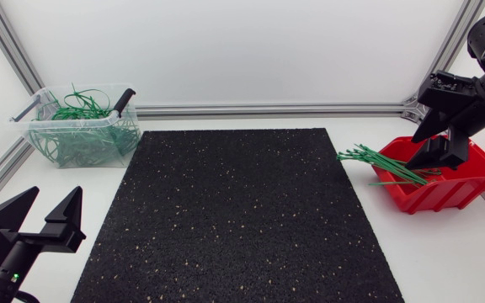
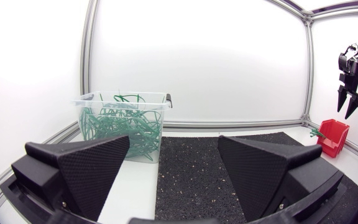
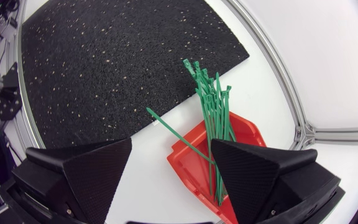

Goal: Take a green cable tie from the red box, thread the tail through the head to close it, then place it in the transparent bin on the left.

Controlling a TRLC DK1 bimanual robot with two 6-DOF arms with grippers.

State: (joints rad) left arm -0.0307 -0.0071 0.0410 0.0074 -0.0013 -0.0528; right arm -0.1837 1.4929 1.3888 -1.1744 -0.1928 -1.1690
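Note:
The red box (image 1: 451, 183) stands at the table's right edge, and a bundle of green cable ties (image 1: 383, 162) sticks out over its left rim. My right gripper (image 1: 441, 148) hangs open just above the box. In the right wrist view the ties (image 3: 214, 109) and the red box (image 3: 190, 155) lie below the right gripper (image 3: 171, 175), with nothing between its fingers; one tie (image 3: 174, 134) lies slanted apart from the bundle. The transparent bin (image 1: 81, 128) at the back left holds several green ties. My left gripper (image 1: 39, 220) stands open at the front left, empty, and faces the bin (image 2: 122, 127).
A black speckled mat (image 1: 234, 220) covers the middle of the table between bin and box. Aluminium frame rails (image 1: 268, 109) run along the back and side edges. From the left wrist view the red box (image 2: 332, 135) and my right gripper (image 2: 349, 101) show far off.

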